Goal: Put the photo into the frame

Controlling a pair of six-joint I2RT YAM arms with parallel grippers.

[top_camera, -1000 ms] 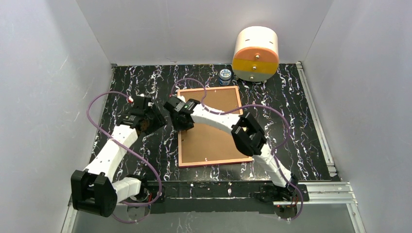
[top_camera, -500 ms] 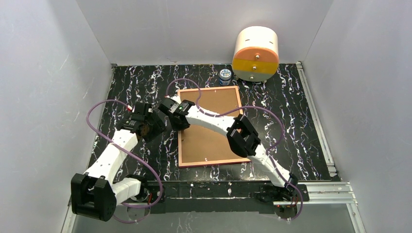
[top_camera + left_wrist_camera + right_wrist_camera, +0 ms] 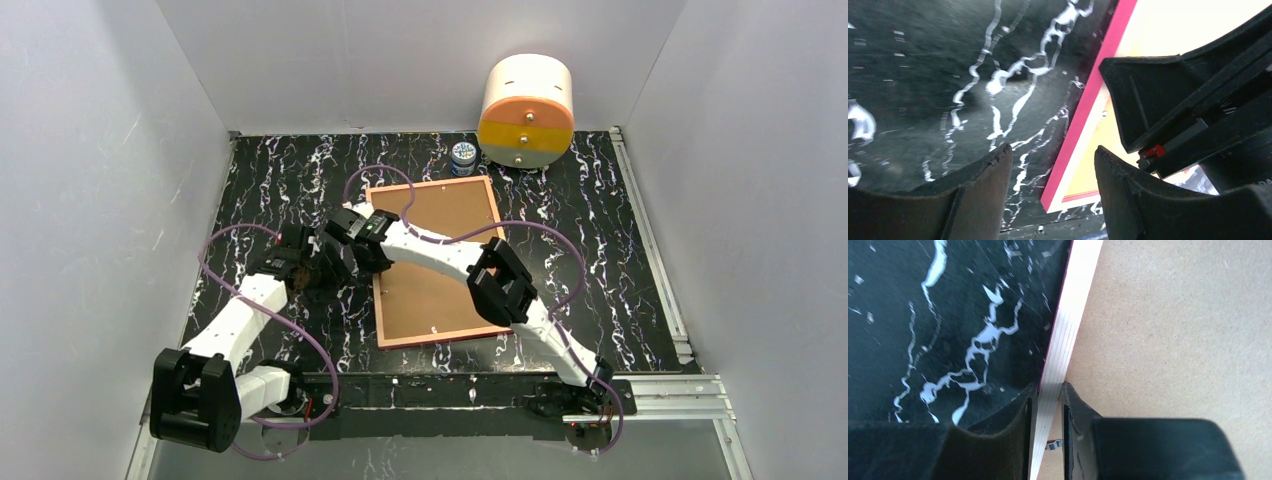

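Note:
The frame [image 3: 430, 181] lies face down on the black marbled table, and the brown backing board [image 3: 450, 260] fills its back. My right gripper [image 3: 368, 262] is at the frame's left rim. In the right wrist view this gripper [image 3: 1048, 387] is shut on the pale striped rim [image 3: 1073, 315], one finger on each side, with the board [image 3: 1173, 330] to the right. My left gripper [image 3: 318, 268] stands just left of it, open and holding nothing. In the left wrist view the left gripper [image 3: 1053, 150] faces the pink frame edge [image 3: 1088, 110] and its near corner. The photo is out of view.
A white drum with an orange and yellow front [image 3: 527, 110] stands at the back, with a small blue jar [image 3: 462, 157] beside it. An aluminium rail [image 3: 650, 250] runs along the table's right side. Grey walls close in the left, back and right.
My right gripper has closed onto the frame's left rim, and the frame's near end has swung slightly right. The left arm has drawn nearer, its gripper now beside the right one.

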